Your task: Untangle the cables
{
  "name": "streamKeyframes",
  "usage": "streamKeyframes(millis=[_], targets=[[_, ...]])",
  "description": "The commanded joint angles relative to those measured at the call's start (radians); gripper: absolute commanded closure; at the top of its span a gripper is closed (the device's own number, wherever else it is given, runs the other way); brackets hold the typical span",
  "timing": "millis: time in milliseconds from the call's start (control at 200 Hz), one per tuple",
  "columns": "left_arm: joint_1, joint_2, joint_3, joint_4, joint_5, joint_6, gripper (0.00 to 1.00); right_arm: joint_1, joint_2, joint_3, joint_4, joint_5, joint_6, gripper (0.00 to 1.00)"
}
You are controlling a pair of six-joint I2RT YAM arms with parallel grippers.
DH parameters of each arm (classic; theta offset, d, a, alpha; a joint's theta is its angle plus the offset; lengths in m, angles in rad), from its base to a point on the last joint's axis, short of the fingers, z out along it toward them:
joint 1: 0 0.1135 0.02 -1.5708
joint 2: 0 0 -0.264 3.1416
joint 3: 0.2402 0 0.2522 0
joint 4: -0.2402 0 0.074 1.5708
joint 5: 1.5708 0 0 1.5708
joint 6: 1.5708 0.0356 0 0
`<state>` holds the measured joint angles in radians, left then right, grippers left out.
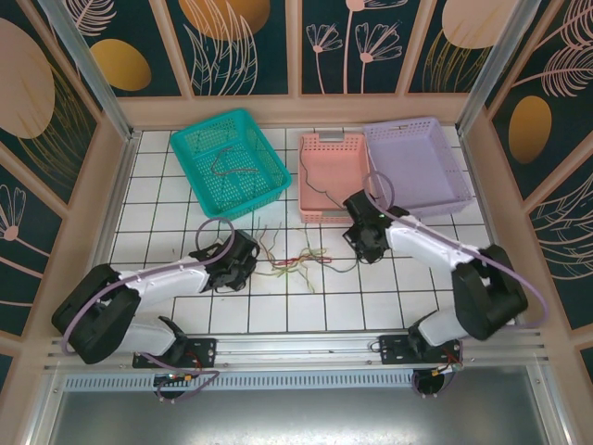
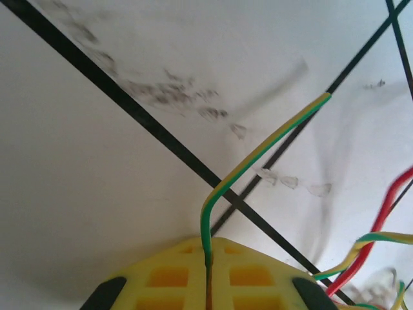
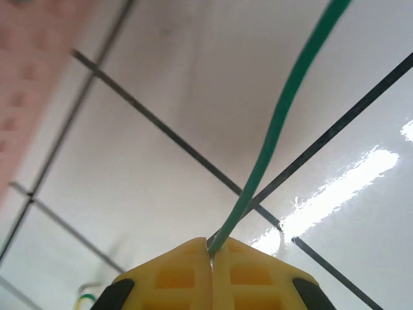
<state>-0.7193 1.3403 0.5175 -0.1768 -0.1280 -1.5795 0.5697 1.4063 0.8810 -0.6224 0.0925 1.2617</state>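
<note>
Pads of our left end effector are pressed together on a yellow-green cable. It rises from the seam between them and bends away to the right over the white worktop. Further right of it we see a red cable and more yellow-green strands. Our right end effector is likewise clamped, on a green cable that runs up and rightward from its tips. Between the two end effectors the cables lie in a loose tangle on the worktop. Beyond the left one sits a teal basket with a dark cable inside. Beyond the right one stand a pink basket and, to the right of that, a lilac basket.
</note>
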Motion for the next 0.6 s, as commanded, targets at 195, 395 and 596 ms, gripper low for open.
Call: streamKeyframes(millis=[195,395,596], targets=[[0.013,-0.080,-0.048,-0.104,-0.088,-0.019,0.98,-0.017,-0.233,0.006,-0.108,0.165,-0.416,1.00],[0.012,-0.079,-0.034,-0.112,-0.099,-0.016,0.98,-0.069,-0.295,0.082,-0.175,0.255,-0.570,1.00],[0.014,-0.114,0.065,-0.171,-0.151,0.066,0.65,-0.102,-0.337,0.136,-0.103,0.217,-0.650,1.00]])
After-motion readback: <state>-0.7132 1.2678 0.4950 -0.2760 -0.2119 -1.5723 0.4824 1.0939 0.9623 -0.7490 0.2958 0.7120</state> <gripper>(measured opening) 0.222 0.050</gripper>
